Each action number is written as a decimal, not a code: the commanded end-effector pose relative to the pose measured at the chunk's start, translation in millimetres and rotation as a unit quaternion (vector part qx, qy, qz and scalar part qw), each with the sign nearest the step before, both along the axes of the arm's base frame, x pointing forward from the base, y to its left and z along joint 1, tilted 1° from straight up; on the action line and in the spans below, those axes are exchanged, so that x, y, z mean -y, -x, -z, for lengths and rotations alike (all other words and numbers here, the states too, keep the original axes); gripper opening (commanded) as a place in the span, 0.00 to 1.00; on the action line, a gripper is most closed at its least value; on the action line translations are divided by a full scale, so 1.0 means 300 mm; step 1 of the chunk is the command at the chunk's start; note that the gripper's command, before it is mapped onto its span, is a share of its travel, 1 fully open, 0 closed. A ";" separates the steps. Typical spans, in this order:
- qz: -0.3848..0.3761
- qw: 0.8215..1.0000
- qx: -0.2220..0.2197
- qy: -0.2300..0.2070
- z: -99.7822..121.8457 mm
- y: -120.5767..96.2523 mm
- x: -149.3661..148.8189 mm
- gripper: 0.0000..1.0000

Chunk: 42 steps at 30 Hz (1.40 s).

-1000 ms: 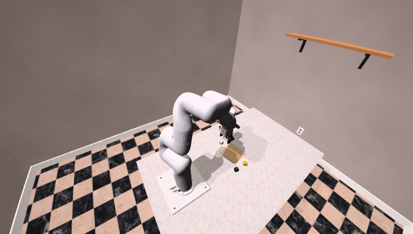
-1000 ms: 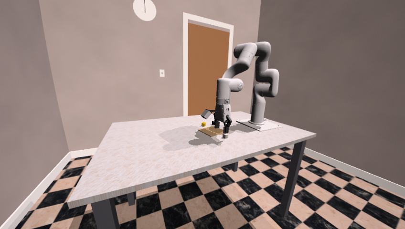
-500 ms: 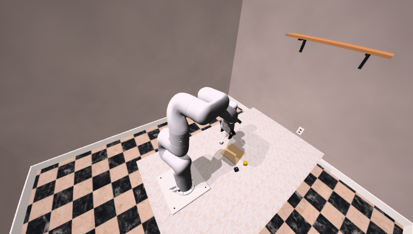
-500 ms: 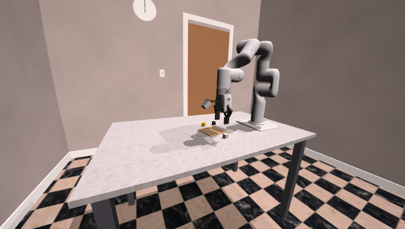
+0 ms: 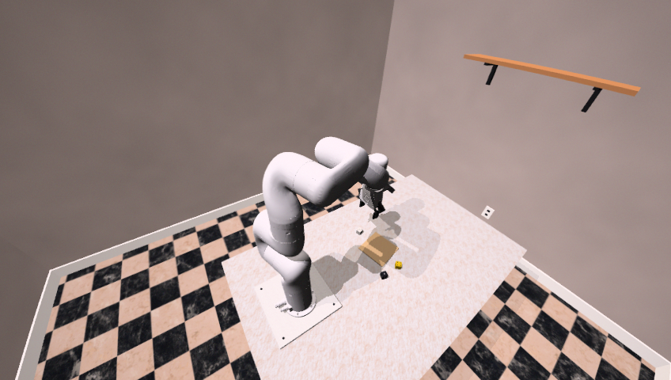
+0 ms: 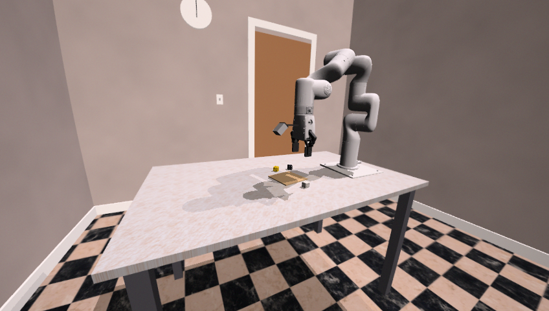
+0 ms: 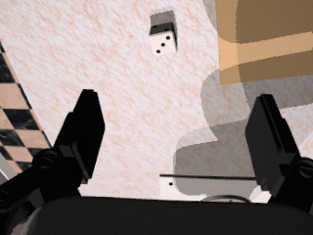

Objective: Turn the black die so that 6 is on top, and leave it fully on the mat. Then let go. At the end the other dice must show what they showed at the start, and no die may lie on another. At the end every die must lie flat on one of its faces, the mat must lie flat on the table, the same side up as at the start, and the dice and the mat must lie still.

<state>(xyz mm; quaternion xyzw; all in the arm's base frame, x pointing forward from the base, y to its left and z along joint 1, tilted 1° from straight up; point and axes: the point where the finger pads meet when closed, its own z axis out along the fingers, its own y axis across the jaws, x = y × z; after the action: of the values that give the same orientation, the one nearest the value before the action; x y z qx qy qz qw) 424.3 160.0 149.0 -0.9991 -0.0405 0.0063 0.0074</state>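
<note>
We see our pincer spread wide and empty, high above the pale marbled surface. The small black cube die sits off the tan square mat, lower centre of the top view; rigid, light, probably slick, best gripped across two opposite side faces.

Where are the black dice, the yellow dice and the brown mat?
black die [image 5: 383, 275], top view, on its top face.
yellow die [image 5: 398, 264], top view, on its top face.
mat [image 6: 287, 177], exterior view, on the middle of its flat brown top.
</note>
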 end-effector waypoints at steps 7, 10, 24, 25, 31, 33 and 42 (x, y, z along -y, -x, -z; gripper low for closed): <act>0.069 0.998 0.005 0.009 -0.009 0.025 0.323 1.00; 0.069 0.998 0.005 0.009 -0.010 0.029 0.365 1.00; 0.166 0.986 0.000 0.001 0.025 0.233 0.791 1.00; 0.166 0.986 0.000 0.001 0.025 0.233 0.791 1.00; 0.168 0.986 0.000 0.001 0.026 0.238 0.797 1.00; 0.168 0.986 0.000 0.001 0.026 0.238 0.797 1.00; 0.168 0.986 0.000 0.001 0.026 0.238 0.797 1.00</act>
<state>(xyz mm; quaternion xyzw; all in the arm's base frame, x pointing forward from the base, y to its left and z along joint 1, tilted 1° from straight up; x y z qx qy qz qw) 351.6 -78.6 139.9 -0.9918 0.1271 0.0073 0.0074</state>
